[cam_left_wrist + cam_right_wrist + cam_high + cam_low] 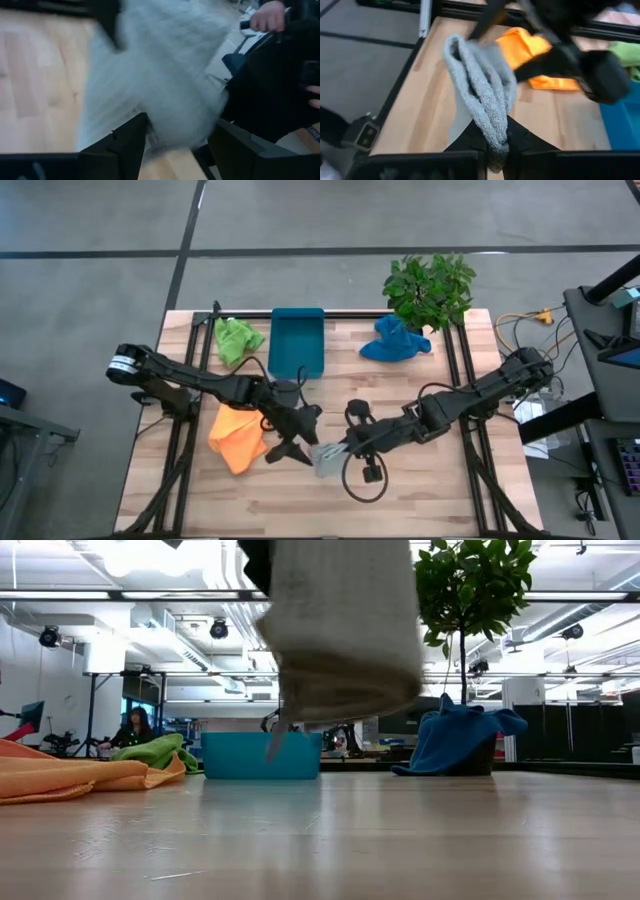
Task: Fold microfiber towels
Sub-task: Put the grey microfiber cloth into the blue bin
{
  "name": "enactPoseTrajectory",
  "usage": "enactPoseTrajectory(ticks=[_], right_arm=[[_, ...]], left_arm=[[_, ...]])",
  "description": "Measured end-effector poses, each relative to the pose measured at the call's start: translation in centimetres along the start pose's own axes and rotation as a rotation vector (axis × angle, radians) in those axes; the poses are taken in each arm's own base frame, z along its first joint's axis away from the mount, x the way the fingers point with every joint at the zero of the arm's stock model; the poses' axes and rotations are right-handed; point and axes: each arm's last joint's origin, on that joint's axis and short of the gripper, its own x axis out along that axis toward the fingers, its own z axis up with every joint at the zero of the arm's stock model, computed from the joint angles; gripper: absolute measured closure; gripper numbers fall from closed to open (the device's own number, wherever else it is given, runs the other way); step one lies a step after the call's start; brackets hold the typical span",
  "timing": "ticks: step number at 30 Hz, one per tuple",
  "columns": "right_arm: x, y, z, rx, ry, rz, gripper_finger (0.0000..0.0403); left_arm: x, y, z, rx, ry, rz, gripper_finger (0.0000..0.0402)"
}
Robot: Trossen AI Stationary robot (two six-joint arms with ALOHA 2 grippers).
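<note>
While the right tool (pixel 492 142) pinches the limp grey towel (pixel 485 85) at its bunched fold, the left tool (pixel 175 145) at nine o'clock stands open; take a free corner.

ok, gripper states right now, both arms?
Left gripper: open, fingers either side of the grey towel.
Right gripper: shut on the grey towel, lifted off the table.

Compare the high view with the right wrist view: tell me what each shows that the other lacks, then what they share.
Only the high view shows the crumpled blue microfiber towel beside the leafy green potted plant, and both dark arms across the whole wooden slatted table.

Only the right wrist view shows close up how the soft grey microfiber towel in the shut right gripper hangs doubled over.

Both show that grey towel, the rumpled orange microfiber towel, the lime green microfiber towel, the rigid teal rectangular tray and the left gripper next to the grey towel.
</note>
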Motion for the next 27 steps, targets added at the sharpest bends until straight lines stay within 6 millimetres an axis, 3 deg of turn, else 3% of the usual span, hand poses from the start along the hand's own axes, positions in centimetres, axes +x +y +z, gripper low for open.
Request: enactPoseTrajectory(ticks=[8,16,27], right_arm=[[0.3,-1.7,0.2,0.109,-0.004,-0.065,0.039],[0.4,-2.1,0.0,0.169,0.004,-0.112,0.039],[1.6,-0.4,-1.4,0.176,0.09,-0.145,0.039]], left_arm=[[0.1,-0.2,0.1,0.01,-0.012,-0.007,0.0213],[0.0,-0.1,0.2,-0.054,-0.013,-0.003,0.0213],[-0.3,0.4,0.7,-0.127,-0.068,0.012,0.0213]])
